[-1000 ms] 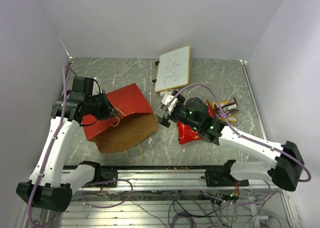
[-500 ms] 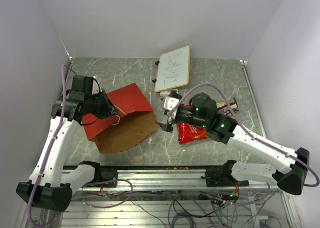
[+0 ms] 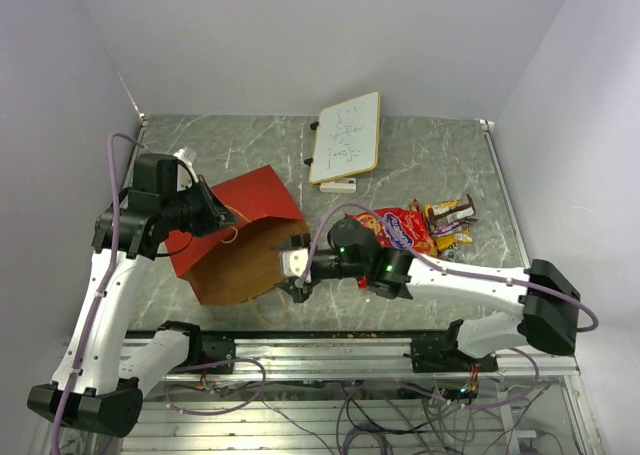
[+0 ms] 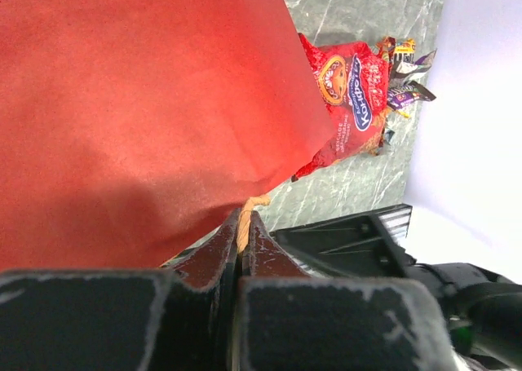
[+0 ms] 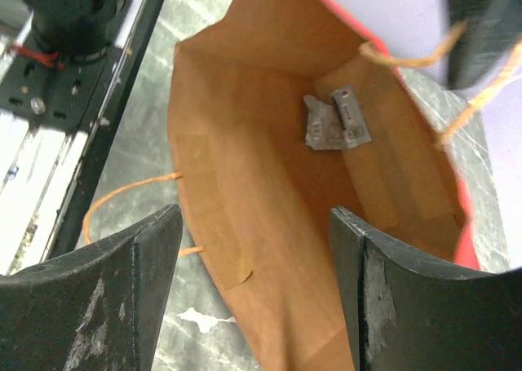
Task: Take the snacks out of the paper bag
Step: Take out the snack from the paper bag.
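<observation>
Bag (image 3: 250, 260) lies on its side on the table (image 3: 230, 140), red wall up, brown inside showing, its mouth turned toward the right pincer (image 3: 297, 271). At the far lip of that mouth the left pincer (image 3: 214, 216) is clamped tight on a twisted paper handle (image 4: 245, 212) — its wrist view shows the cord nipped between the two fingers, with the red wall just beyond them.

The right pincer hangs just in front of the mouth, jaws spread wide with nothing between them. Straight ahead of it, deep in the bag, two small snacks lie touching — a crumpled silver wrapper (image 5: 320, 132) and a pale bar (image 5: 351, 114) with a red mark. The other handle (image 5: 122, 204) loops out onto the table beside its left finger.

Behind the right pincer, along its arm, the red cookie packet (image 3: 395, 227) lies flat on the table. The candy bars (image 3: 452, 218), in yellow, brown and purple wrappers, are bunched against the packet's far side.

The table is a grey-green marbled sheet, much scratched. Plain pale walls (image 3: 300, 35) close it in on three sides. A metal rail (image 3: 330, 347) runs along the near edge, with cables (image 3: 380, 415) below it. Well beyond both pincers a whiteboard (image 3: 347, 137) lies tilted, with a small white block (image 3: 337, 185) at its near edge.
</observation>
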You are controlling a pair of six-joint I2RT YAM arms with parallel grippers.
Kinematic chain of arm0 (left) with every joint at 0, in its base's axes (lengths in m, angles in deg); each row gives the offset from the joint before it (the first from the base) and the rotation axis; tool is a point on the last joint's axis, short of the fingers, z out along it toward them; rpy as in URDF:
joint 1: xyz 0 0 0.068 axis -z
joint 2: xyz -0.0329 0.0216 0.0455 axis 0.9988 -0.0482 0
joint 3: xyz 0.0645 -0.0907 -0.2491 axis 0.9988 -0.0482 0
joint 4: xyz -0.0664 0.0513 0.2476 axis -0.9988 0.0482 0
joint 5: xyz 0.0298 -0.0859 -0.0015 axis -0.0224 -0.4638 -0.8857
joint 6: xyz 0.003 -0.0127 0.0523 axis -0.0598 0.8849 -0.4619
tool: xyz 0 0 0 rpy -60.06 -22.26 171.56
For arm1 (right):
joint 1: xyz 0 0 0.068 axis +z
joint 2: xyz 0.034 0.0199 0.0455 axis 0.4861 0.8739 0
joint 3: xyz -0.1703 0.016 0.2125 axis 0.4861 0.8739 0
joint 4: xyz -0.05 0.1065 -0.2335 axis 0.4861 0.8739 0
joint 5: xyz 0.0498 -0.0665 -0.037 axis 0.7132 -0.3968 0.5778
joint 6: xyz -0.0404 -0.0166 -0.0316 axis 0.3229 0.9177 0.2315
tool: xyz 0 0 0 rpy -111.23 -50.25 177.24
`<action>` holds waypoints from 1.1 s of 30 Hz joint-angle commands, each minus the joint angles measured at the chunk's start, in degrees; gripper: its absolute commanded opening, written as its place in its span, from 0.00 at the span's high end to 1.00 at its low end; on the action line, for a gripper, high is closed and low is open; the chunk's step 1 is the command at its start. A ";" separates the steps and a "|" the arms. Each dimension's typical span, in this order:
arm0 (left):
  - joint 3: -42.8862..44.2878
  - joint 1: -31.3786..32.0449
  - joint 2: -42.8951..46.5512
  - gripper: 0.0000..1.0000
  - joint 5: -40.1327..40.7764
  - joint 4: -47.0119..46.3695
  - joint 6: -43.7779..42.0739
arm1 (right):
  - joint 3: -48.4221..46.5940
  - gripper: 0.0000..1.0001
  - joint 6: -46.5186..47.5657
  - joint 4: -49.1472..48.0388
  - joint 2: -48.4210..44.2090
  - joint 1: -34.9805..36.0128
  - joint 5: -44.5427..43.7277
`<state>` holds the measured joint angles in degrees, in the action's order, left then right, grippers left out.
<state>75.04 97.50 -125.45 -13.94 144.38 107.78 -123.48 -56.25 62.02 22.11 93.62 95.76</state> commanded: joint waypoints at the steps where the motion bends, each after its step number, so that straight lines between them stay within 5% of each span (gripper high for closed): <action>1: 1.27 -0.16 -0.48 0.93 -0.63 -1.67 0.69 | 4.42 0.29 10.28 -12.67 4.24 2.68 1.20; 15: 6.15 -0.16 -2.70 0.93 -1.04 0.20 0.81 | -5.09 0.30 11.76 -35.77 30.34 4.25 -7.97; 33: 6.12 -0.15 -3.26 0.93 -7.29 -1.68 3.07 | -16.46 0.30 16.54 -37.28 47.41 3.28 -13.93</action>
<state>79.82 97.50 -128.77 -18.05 144.84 109.85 -138.39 -41.57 27.60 67.33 97.62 82.36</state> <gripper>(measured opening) 0.078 0.695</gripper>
